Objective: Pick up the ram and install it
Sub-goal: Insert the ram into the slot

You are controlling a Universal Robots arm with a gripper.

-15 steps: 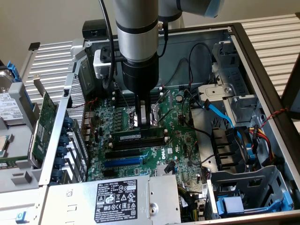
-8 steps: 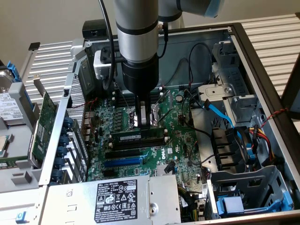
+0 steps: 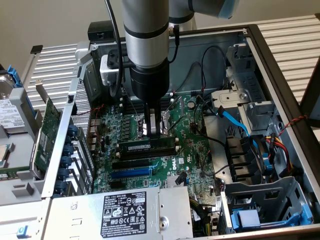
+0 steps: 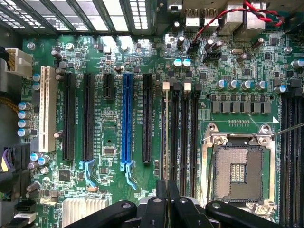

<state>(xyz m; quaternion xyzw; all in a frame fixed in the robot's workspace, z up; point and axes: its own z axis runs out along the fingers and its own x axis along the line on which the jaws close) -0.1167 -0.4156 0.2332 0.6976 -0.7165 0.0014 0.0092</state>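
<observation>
The ram (image 3: 140,146) is a narrow green stick with a pale label. It stands upright in a black memory slot near the middle of the motherboard (image 3: 195,150). My gripper (image 3: 156,133) comes straight down onto its top edge, a little towards the exterior view's right of the label. In the wrist view the ram (image 4: 165,137) is edge-on, a thin line running along the slot and in between my fingertips (image 4: 161,192). The gripper (image 4: 167,189) is shut on that edge. Bare memory slots (image 4: 183,137) lie beside it.
The open CPU socket (image 4: 235,166) sits just past the memory slots. Long expansion slots, one of them blue (image 4: 126,123), lie on the other side. A green expansion card (image 3: 47,130) leans outside the case at the exterior view's left. The power supply (image 3: 130,210) is in front, and cables (image 3: 235,120) and drive cages at the right.
</observation>
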